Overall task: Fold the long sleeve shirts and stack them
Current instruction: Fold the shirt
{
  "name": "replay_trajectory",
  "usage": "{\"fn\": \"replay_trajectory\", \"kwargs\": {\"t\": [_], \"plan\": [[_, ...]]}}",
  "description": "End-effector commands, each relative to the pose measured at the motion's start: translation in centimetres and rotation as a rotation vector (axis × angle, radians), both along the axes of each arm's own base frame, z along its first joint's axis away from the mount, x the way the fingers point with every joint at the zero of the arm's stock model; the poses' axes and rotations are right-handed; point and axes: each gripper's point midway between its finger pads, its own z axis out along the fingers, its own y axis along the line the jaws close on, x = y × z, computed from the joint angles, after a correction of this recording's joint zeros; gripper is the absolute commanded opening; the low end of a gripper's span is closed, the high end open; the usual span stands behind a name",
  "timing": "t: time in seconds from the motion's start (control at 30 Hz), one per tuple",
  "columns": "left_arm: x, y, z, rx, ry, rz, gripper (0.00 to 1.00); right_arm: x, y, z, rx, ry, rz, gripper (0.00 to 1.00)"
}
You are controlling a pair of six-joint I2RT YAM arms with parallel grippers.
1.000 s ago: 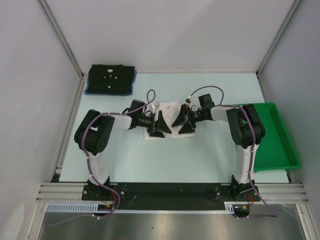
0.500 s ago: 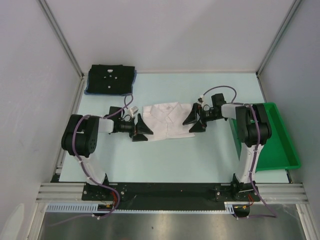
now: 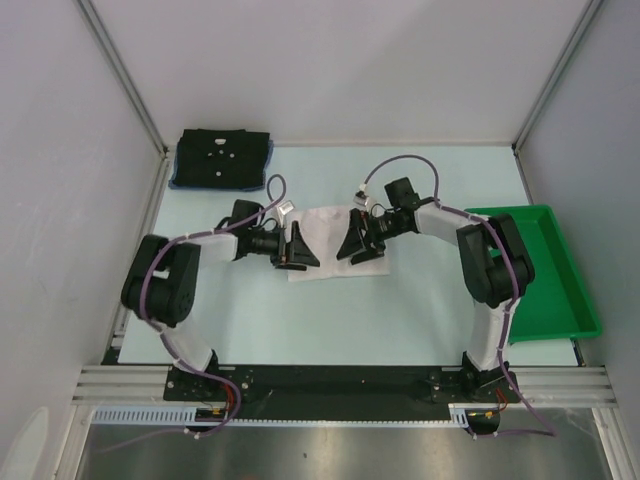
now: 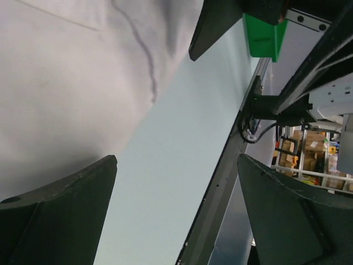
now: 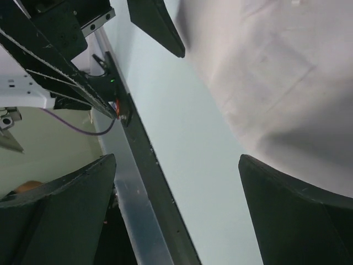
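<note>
Near room: bare table before the arm bases, open.
Left gripper: jaws wide, empty, at the white shirt's left edge.
Right gripper: wide, empty, at its right edge.
White shirt: mid-table between both pincers, apparently lying left-right; arms equally near.
Green tray: right, apart.
Far left: black shirt atop blue shirt; left arm nearer.

A green plastic tray lies at the right edge of the pale blue tabletop, at middle right of the frame. Grey wall panels stand behind.
</note>
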Motion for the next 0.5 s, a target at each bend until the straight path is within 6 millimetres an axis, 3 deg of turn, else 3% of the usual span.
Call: {"fn": "replay_trajectory", "kwargs": {"t": [0.0,0.1,0.13,0.23,0.33,0.43,0.47], "plan": [[3.6,-0.3,-3.2,0.035,0.038,0.077,0.96,1.2,-0.9,-5.7,-0.061,0.061,-0.032,1.00],[3.7,1.5,-6.2,0.065,0.141,0.112,0.96,0.6,-3.3,-8.9,-0.122,0.120,-0.037,1.00],[2.7,2.4,-7.0,0.090,0.214,0.121,0.95,0.5,-4.2,-9.3,-0.137,0.129,-0.040,1.00],[0.7,5.2,-7.5,0.132,0.244,0.118,0.95,0.9,-7.6,-8.6,-0.163,0.128,-0.054,1.00],[0.5,6.7,-4.8,0.125,0.151,0.085,0.95,2.3,-9.5,-5.0,-0.128,0.094,-0.070,1.00],[2.2,6.3,0.0,0.071,0.010,0.051,0.96,4.6,-9.8,-1.4,-0.052,0.031,-0.099,1.00],[3.5,5.9,1.7,0.059,-0.039,0.051,0.96,6.6,-9.8,-0.2,-0.028,-0.041,-0.118,1.00]]}}
